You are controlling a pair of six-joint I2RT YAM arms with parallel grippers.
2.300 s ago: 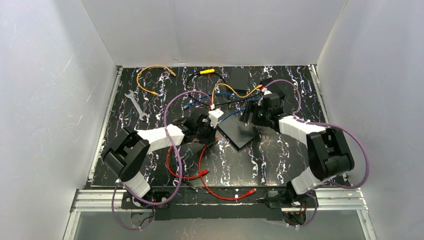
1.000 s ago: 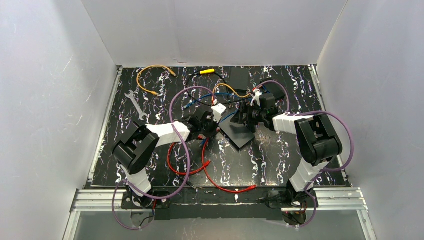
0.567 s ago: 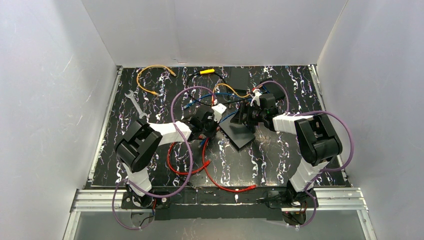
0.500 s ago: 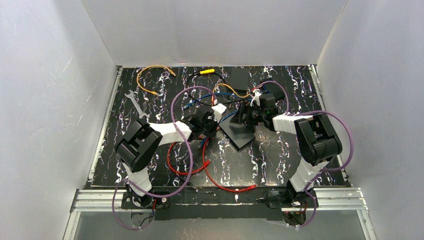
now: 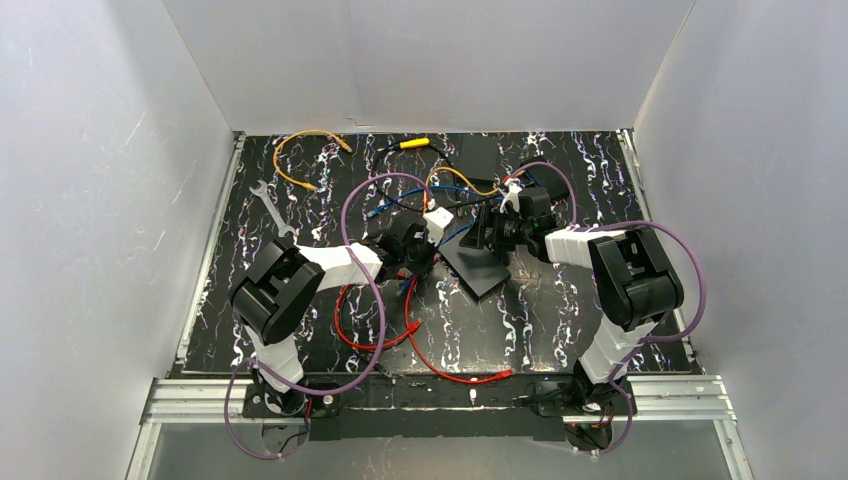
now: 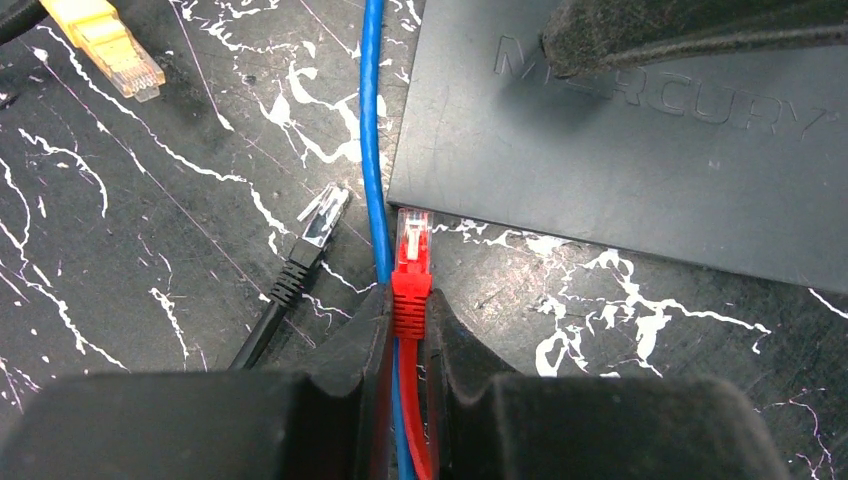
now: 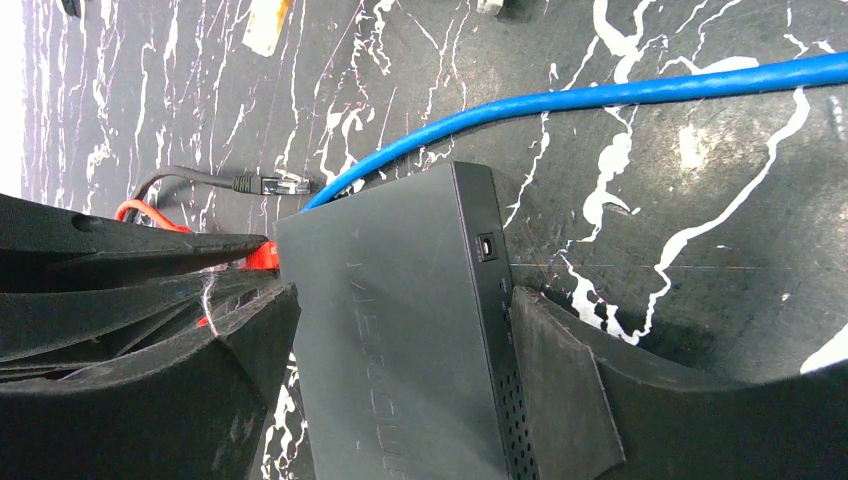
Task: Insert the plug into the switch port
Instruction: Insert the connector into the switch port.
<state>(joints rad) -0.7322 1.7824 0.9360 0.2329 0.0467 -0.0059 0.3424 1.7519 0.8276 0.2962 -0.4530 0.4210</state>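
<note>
Centre of bench [image 6: 120, 230]: left claw [image 6: 410, 305] pinched on red plug [image 6: 411, 262], tip just short of switch [image 6: 620, 150]. Right claw [image 7: 400, 305], spread wide, clamps switch sides. Step: alignment; next, square plug to unseen port.

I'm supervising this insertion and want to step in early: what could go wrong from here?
1. The red-booted clear plug, pinched in the left gripper, points at an edge of the flat black switch box where no port shows; pushing may just butt the casing.
2. The blue cable runs beneath the plug and the left fingers and could be dragged along or jam the approach.
</note>
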